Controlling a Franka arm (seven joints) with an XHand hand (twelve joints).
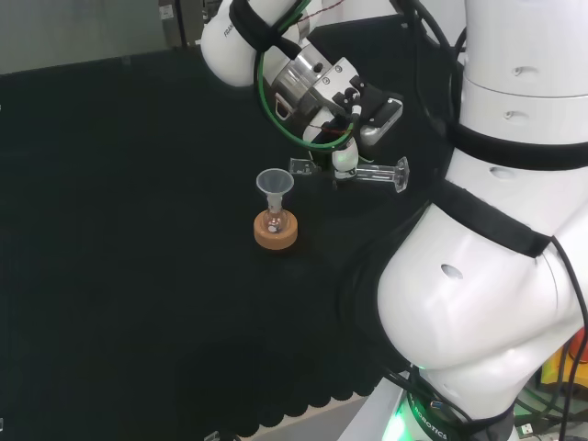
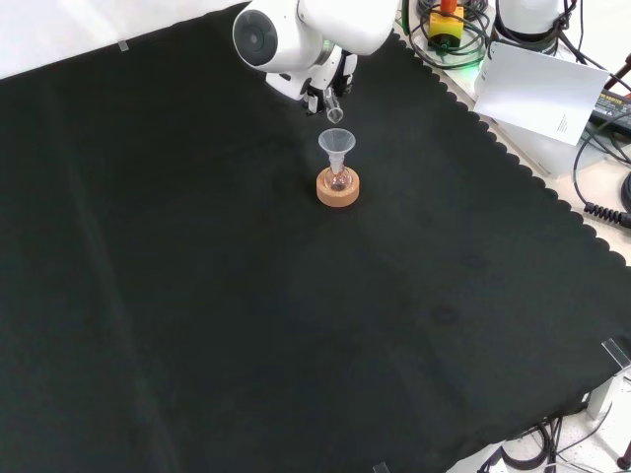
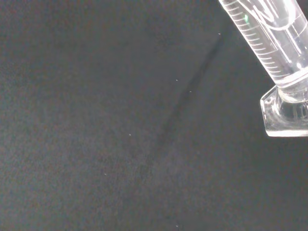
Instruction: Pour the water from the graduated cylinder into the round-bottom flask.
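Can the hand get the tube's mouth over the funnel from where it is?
Probably yes. The hand holds the graduated cylinder tipped nearly flat, its mouth just beside and above the funnel in the flask on the cork ring. Nothing stands between them.

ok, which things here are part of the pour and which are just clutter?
In the job:
- cylinder, held about level by the hand
- funnel in the flask
- cork ring

Lying about:
- white paper and cables beside the cloth
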